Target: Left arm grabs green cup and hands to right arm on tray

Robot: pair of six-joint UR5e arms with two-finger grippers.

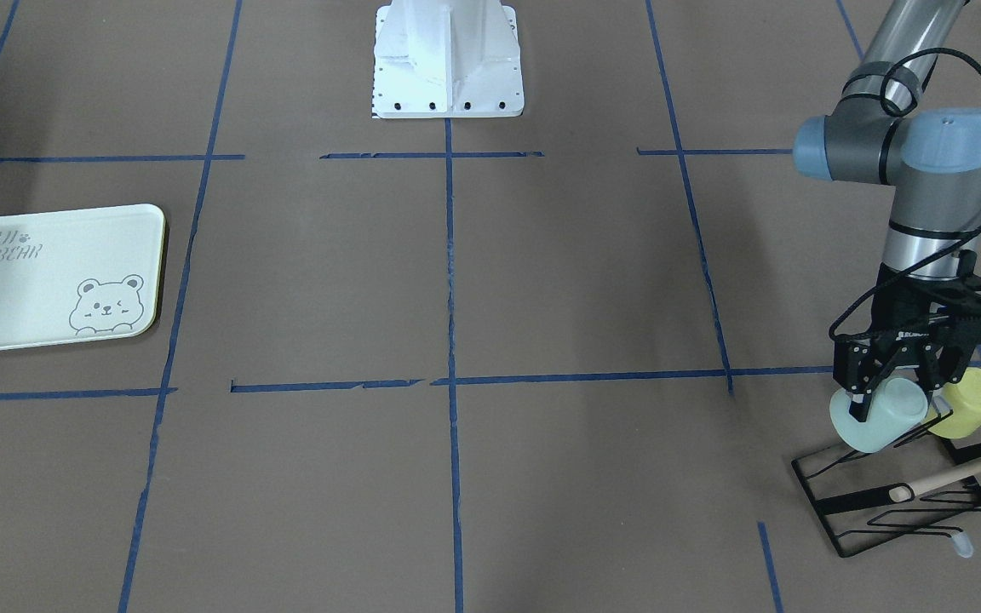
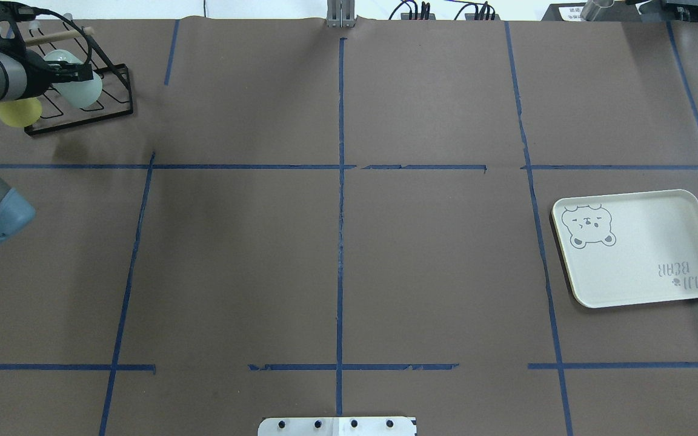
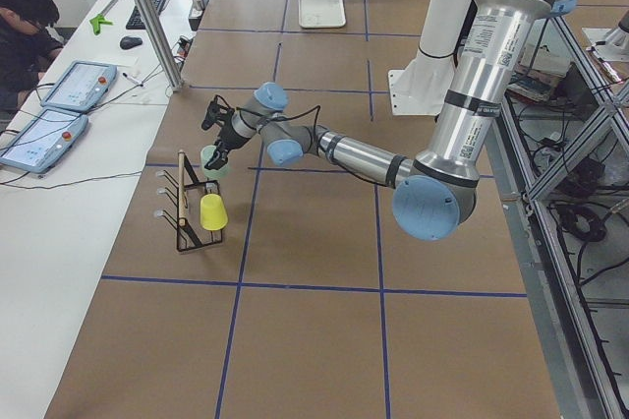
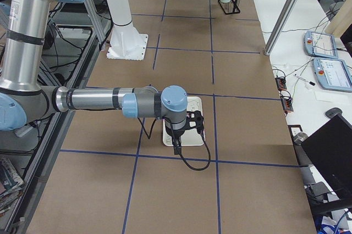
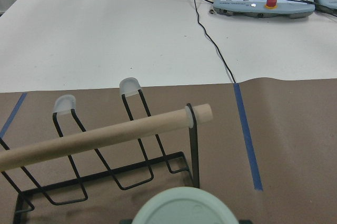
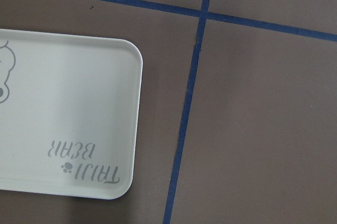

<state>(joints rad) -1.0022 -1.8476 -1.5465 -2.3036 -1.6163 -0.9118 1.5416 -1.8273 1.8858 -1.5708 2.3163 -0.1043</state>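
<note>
Green cup is tipped on its side over one end of the black wire rack, which stands at the far left of the counter when you look from above. The left fingers are closed on the cup, one on each side of it. You cannot tell if the cup touches the wire. A yellow cup sits tipped on the rack, just beside the green one. A wooden stick runs along the top of the rack. The tray lies flat on the counter, well apart from the rack and far off to its right. The right fingers hang over the tray, a long way from the rack, and they are fully open.
</note>
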